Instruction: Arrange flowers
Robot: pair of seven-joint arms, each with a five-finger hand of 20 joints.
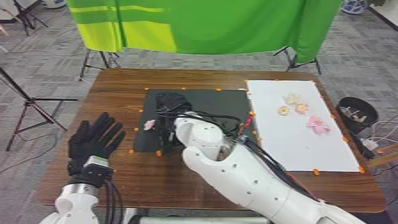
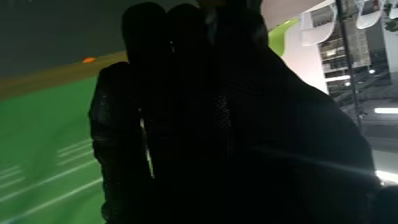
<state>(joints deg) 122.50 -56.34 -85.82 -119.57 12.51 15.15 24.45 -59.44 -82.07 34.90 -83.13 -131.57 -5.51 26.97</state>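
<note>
In the head view, my right hand [image 1: 172,107] is over the black mat [image 1: 218,100], its fingers toward the mat's left part. A pink flower [image 1: 149,124] lies on the mat just left of that hand. On the white sheet [image 1: 289,142] at the right are a pale cream flower [image 1: 292,99], a peach flower [image 1: 301,108], a yellowish flower [image 1: 283,110] and a larger pink flower [image 1: 318,125]. My left hand [image 1: 93,137] is held open, palm up, at the table's left side. The back of my right hand [image 2: 222,120] appears dark in the right wrist view.
Orange markers edge the mat and the sheet on the wooden table [image 1: 124,95]. Beyond the table hangs a green cloth [image 1: 213,27] on stands. A black bin [image 1: 357,111] stands off the right edge, and a tripod [image 1: 31,102] off the left.
</note>
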